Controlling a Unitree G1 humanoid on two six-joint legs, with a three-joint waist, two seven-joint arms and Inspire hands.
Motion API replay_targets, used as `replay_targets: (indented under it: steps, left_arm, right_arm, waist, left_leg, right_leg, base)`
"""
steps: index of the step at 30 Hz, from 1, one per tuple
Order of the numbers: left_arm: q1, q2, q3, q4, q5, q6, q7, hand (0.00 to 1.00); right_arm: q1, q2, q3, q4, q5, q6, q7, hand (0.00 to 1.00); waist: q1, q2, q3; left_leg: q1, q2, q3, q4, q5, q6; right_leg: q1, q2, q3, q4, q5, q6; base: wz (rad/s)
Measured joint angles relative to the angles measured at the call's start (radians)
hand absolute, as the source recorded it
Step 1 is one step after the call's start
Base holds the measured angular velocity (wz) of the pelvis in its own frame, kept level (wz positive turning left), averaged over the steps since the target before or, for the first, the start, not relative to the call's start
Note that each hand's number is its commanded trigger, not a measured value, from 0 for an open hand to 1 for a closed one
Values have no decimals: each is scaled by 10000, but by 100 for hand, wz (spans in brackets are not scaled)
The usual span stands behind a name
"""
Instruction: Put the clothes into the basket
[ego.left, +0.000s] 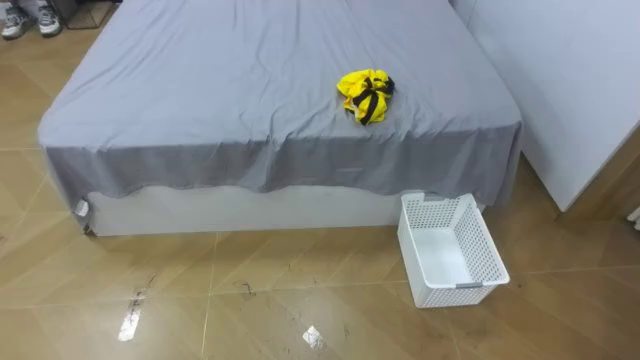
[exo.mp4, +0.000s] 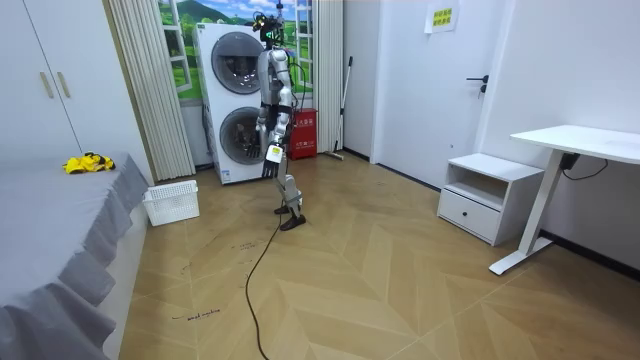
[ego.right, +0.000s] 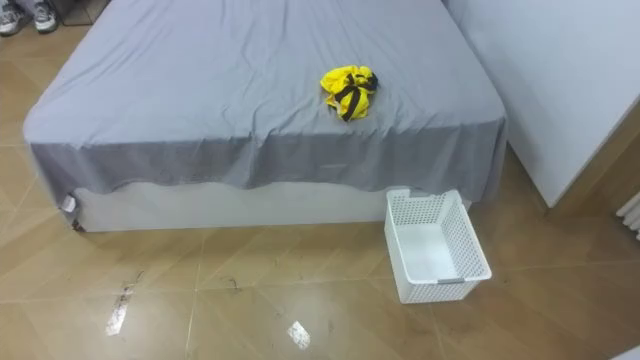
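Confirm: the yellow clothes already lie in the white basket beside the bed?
No. The yellow clothes lie on the bed; the white basket beside the bed is empty, as the left eye view shows.

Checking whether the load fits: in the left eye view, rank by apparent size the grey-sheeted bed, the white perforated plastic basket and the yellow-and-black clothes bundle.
1. Grey-sheeted bed, by far.
2. White perforated plastic basket, though it sits nearer the camera, which enlarges it somewhat.
3. Yellow-and-black clothes bundle, clearly smallest.
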Motion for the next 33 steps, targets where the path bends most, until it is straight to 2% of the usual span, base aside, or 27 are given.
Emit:
replay_targets:
  steps: [7, 12, 17, 19, 21, 22, 23, 24, 25, 27, 28, 29, 30, 31, 32, 33]
  left_arm:
    - [46, 0, -9, 0, 41, 6, 139, 0]
    - [111, 8, 24, 69, -54, 30, 276, 0]
    - [191, 25, -98, 103, -1571, 211, 5, 0]
    - [249, 19, 8, 104, -1844, 218, -128, 0]
    - [254, 12, 256, 103, -1866, 222, -308, 0]
    - [292, 17, 465, 123, -2028, 224, -436, 0]
    - [303, 12, 661, 128, -2279, 234, -493, 0]
    - [304, 16, 713, 123, -2451, 245, -519, 0]
    - [262, 53, 774, 110, -2851, 339, -576, 0]
    - [240, 150, 783, 20, -3280, 394, -590, 0]
    - [288, 163, 790, -110, -3625, 362, -588, 0]
    - [325, 149, 785, -309, -3984, 267, -576, 0]
    - [332, 115, 732, -329, -4082, 192, -574, 0]
    - [253, 41, 500, -357, -4395, 113, -580, 0]
    - [205, -12, 354, -429, -4571, -8, -602, 0]
    - [187, -40, 390, -437, -4573, -127, -616, 0]
  right_arm:
    - [232, -6, 103, 26, 75, 15, 4, 0]
    - [299, 6, 69, 125, 160, 207, 153, 0]
    - [250, 23, 87, 179, 164, 321, 228, 0]
    - [259, 22, 55, 180, 180, 320, 287, 0]
    - [272, 25, -33, 174, 172, 324, 420, 0]
    - [253, 33, -31, 177, 172, 348, 477, 0]
    - [243, 46, -32, 235, 130, 402, 544, 0]
    - [212, 58, -27, 273, 134, 441, 548, 0]
    - [167, 89, -2, 248, 168, 444, 540, 0]
    - [203, 162, -56, 220, 295, 408, 538, 0]
    - [239, 154, -109, 216, 393, 407, 538, 0]
    - [264, 132, -115, 212, 530, 422, 501, 0]
    - [292, 79, -96, 178, 576, 426, 471, 0]
    - [290, -64, -94, 128, 655, 467, 376, 0]
    - [249, -164, -122, 97, 632, 548, 310, 0]
    - [260, -188, -129, 104, 522, 586, 306, 0]
  waist:
    - [-3, -15, 1]
    - [-15, -26, -13]
    - [-30, -55, -20]
    - [-22, -50, -20]
    - [17, -38, -16]
    - [102, -5, -31]
    - [183, 0, 12]
    - [205, 31, -4]
    - [234, 60, 8]
    - [190, -8, 18]
    - [230, 31, 21]
    - [230, -69, 54]
    - [219, -34, 34]
    - [213, 30, 34]
    - [227, -51, 0]
    - [277, -27, 6]
  left_leg:
    - [50, 6, 1, -5, 0, 0]
    - [58, 16, 26, -41, 0, 0]
    - [58, 21, 22, 0, -1, 2]
    - [38, 64, 23, 43, -12, 8]
    - [-216, 192, 66, 507, -222, -13]
    - [-485, 351, 111, 1029, -468, -55]
    - [-778, 545, 134, 1702, -793, -137]
    - [-958, 638, 134, 2073, -942, -174]
    - [-1384, 806, 103, 2917, -1217, -298]
    - [-2152, 1130, 124, 4491, -1212, -340]
    - [-2734, 1418, 101, 5693, -1061, -331]
    - [-3303, 1442, -51, 6556, -826, -137]
    - [-3508, 1312, -124, 6401, -835, -130]
    - [-3976, 929, -271, 5447, -792, -142]
    - [-4420, 488, -308, 3970, -484, -303]
    - [-4690, 352, -143, 2473, 294, -412]
  right_leg:
    - [-59, -1, 38, 0, 0, 0]
    - [-42, -6, 2, 1, 0, 0]
    - [-61, -13, 28, 2, 0, 0]
    - [-66, -13, 1, 3, -1, 0]
    - [-127, 59, -16, 30, -3, -5]
    - [-225, 155, -26, 96, -55, -57]
    - [-340, 275, -41, 292, -213, -161]
    - [-421, 320, -52, 449, -361, -164]
    - [-598, 447, -90, 758, -631, -251]
    - [-670, 484, -183, 998, -922, -460]
    - [-636, 606, -199, 1139, -1054, -538]
    - [-526, 534, -154, 1297, -1193, -596]
    - [-500, 479, -162, 1302, -1243, -609]
    - [-540, 288, -187, 1334, -1371, -437]
    - [-663, 13, -156, 1411, -1514, -257]
    - [-619, -180, -80, 1398, -1638, -145]
  base:
    - [0]
    - [0]
    - [0]
    - [0]
    - [-2]
    - [-17]
    - [-22]
    - [-11]
    - [11]
    - [22]
    - [11]
    - [8]
    - [9]
    - [0]
    - [-17]
    - [-33]
